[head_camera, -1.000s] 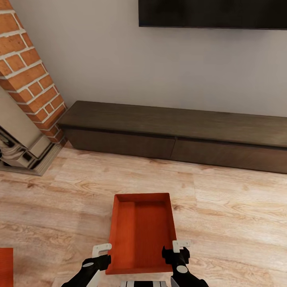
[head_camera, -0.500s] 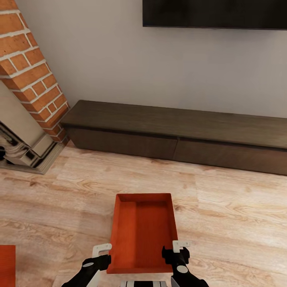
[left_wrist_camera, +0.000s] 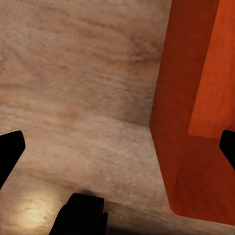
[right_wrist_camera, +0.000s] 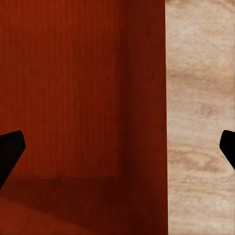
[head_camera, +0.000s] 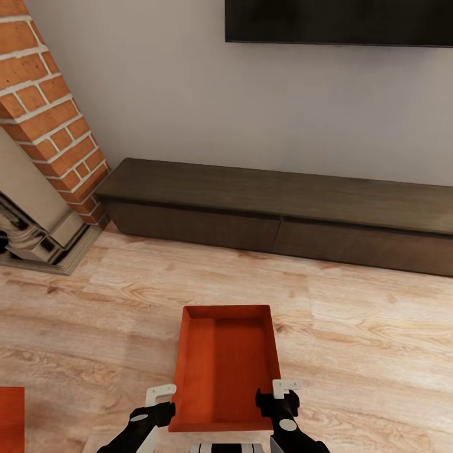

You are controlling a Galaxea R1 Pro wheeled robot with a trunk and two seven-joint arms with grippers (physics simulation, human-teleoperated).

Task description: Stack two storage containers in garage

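We straddle an orange-red storage container (head_camera: 225,368) on the light wood floor (head_camera: 352,352) of the living room; left gripper (head_camera: 158,408) and right gripper (head_camera: 278,396) stand spread, one over each long wall, neither pinching it (a second container (head_camera: 11,418) sits at far left); behind, a low dark cabinet (head_camera: 283,211), brick fireplace (head_camera: 47,119) and TV (head_camera: 340,22).

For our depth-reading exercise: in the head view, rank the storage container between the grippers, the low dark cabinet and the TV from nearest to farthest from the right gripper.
1. Storage container, just left of the right gripper.
2. Cabinet, against the wall ahead.
3. TV, high on the wall.
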